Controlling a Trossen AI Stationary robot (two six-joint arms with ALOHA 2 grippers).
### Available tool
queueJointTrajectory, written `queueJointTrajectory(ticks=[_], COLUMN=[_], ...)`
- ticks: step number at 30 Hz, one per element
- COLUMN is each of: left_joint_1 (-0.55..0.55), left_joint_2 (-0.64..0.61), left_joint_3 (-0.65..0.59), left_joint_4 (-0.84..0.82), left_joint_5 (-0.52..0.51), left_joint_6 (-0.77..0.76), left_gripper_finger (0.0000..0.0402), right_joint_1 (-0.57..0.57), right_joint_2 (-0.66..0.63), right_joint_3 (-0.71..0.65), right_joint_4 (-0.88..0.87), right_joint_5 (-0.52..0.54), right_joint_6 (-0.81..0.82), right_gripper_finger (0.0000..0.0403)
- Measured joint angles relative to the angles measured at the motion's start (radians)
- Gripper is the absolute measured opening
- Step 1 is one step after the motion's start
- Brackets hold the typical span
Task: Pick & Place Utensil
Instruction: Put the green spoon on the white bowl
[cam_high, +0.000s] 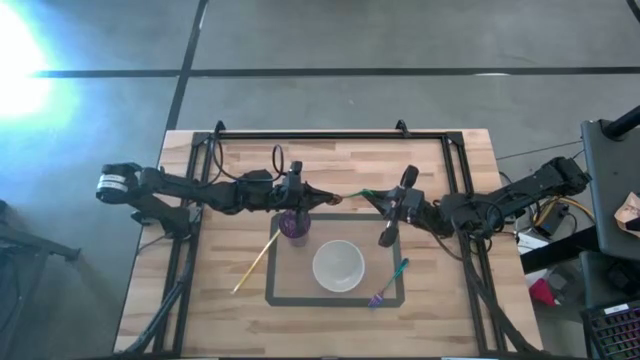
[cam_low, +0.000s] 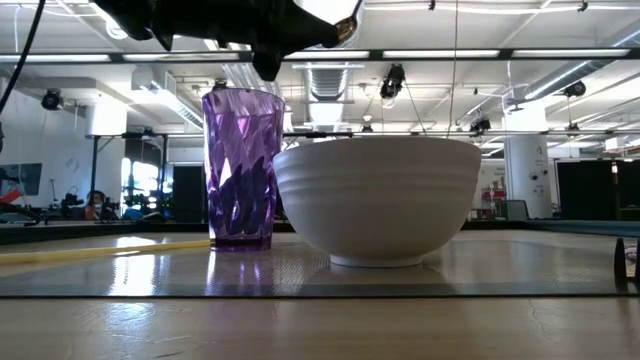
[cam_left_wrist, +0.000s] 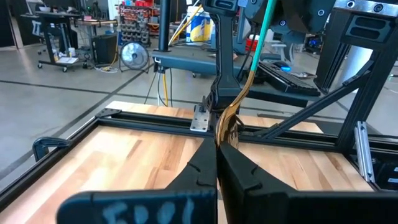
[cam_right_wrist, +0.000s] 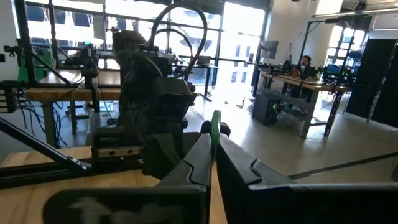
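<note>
A utensil (cam_high: 355, 192) with a thin green handle and a golden-brown end hangs in the air between my two grippers, above the table just beyond the purple cup (cam_high: 293, 226). My left gripper (cam_high: 337, 199) reaches in from the table's left and is shut on the golden end. My right gripper (cam_high: 372, 190) comes from the right and is shut on the green handle. The cup (cam_low: 243, 170) stands upright on its base beside the white bowl (cam_high: 338, 265), inside a taped rectangle. In the low view the utensil's golden-brown end shows at the top edge. My left gripper (cam_left_wrist: 217, 146) pinches the utensil's golden-brown end (cam_left_wrist: 227, 121) between its two fingers, coming roughly level from the table's left. The utensil is lifted clear, and its green handle (cam_left_wrist: 266, 31) runs on toward the other gripper. My right gripper (cam_right_wrist: 213, 146) pinches the green handle (cam_right_wrist: 215, 124) between its two fingers, coming roughly level from the table's right. The handle stands out past the fingertips toward the left gripper. No part of the utensil rests on the table.
A yellow stick (cam_high: 256, 264) lies on the table left of the bowl (cam_low: 378, 200). A second utensil (cam_high: 388, 285), green with a purple end, lies at the taped rectangle's right near corner. A black frame (cam_high: 330, 135) runs around the table's far part.
</note>
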Motion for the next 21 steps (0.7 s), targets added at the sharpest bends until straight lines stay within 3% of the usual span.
queueJointTrajectory(ticks=[11, 21], left_joint_1=[0.000, 0.000], left_joint_2=[0.000, 0.000], left_joint_3=[0.000, 0.000], left_joint_4=[-0.015, -0.046], left_joint_5=[0.008, 0.007], left_joint_6=[0.001, 0.010], left_gripper_finger=[0.0024, 0.0076], right_joint_1=[0.000, 0.000], right_joint_2=[0.000, 0.001], right_joint_3=[-0.005, -0.005], right_joint_4=[-0.014, -0.034], right_joint_5=[-0.001, 0.000], right_joint_6=[-0.004, -0.003], right_gripper_finger=[0.0011, 0.0011])
